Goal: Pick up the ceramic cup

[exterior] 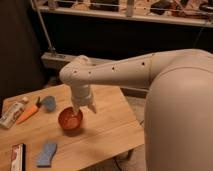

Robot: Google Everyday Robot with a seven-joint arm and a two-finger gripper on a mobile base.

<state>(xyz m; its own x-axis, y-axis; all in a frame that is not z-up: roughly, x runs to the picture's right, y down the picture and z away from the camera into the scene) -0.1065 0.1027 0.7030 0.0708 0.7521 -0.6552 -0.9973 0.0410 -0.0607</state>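
Camera view: gripper [83, 108] poised over the right rim of the red bowl [70, 121], which stands upright near the middle of the wooden table [112, 137]. Jaws are spread and appear to straddle the rim. Recommended practice: descend with one jaw inside and one outside, close squarely on the wall, then lift vertically.

Wood table [110, 125] w/ dark wall [125, 42] behind, metal rail [100, 13] up top.
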